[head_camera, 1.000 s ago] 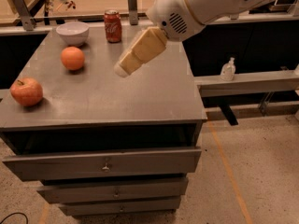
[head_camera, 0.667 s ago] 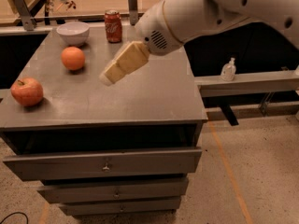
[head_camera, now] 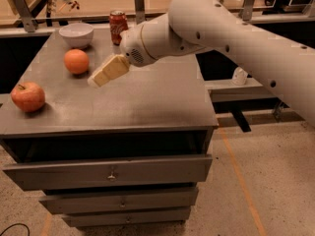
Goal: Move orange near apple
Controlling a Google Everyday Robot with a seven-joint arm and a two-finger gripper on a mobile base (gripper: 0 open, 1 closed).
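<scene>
Your claw [head_camera: 97,78] hovers just beside the orange [head_camera: 76,61], tilted toward it for a grasp; you can't tell its spread.

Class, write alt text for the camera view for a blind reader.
The cream gripper of a white robot arm hangs over a grey cabinet top, close beside a round plain orange fruit; a red apple with a short stem sits at the front-left edge. A white bowl and red can stand behind.
</scene>
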